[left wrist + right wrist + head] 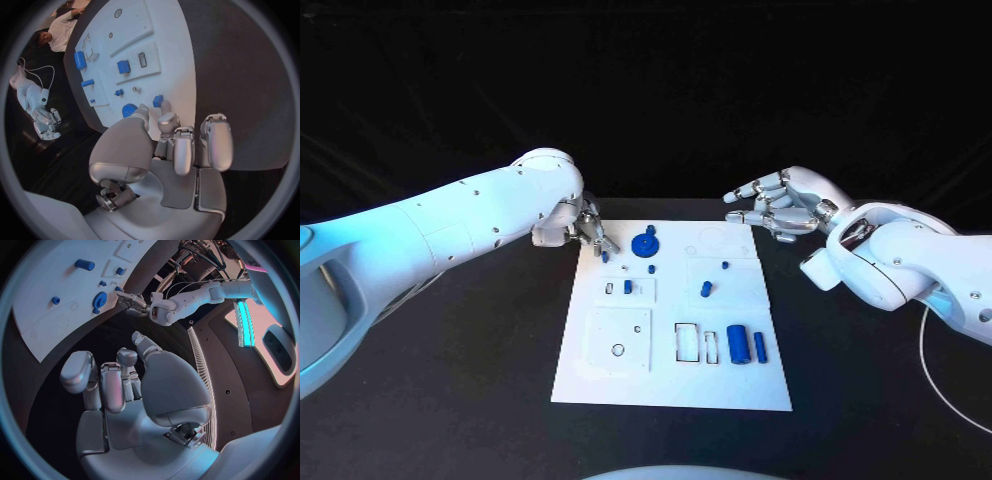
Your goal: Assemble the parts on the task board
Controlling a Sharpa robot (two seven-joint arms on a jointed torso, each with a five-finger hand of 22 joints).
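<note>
The white task board (672, 385) lies in the middle of the black table. My left hand (581, 230) is at the board's far left corner, fingers drawn together, thumb and a finger at a small blue part (158, 101) right at the board's edge (181, 75). A blue gear (645, 243) sits just right of that hand. My right hand (783, 205) hovers off the far right corner, fingers loosely bent and apart, holding nothing. A thick blue cylinder (737, 343) and a slim blue bar (760, 346) lie at the board's near right. Several smaller blue pieces stand mid-board.
A thin white cable (929, 370) runs along the table at the right, beside my right arm (906, 265). My left arm (459, 225) crosses the table's left side. Dark table surface (459, 400) surrounds the board.
</note>
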